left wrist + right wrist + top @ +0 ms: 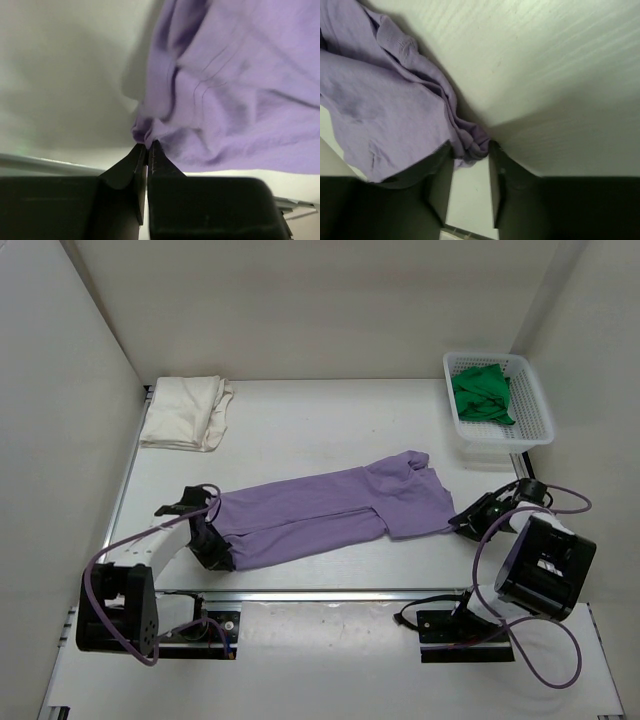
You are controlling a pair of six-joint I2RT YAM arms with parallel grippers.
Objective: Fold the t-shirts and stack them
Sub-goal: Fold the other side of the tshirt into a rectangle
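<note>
On the white table (300, 420), the purple shirt (310, 515) lies stretched between left end effector (147, 146) and right end effector (470, 149), the left clamped on one end, the right closing on the other.

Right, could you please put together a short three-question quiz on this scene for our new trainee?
1. True or false: the green t-shirt lies inside the basket.
2. What is the left gripper shut on? A the basket; B the lavender t-shirt; C the green t-shirt.
3. Fill in: seen from the top camera, the folded cream t-shirt sits at the far ____ corner of the table.

Key: 1 true; 2 B; 3 left.
</note>
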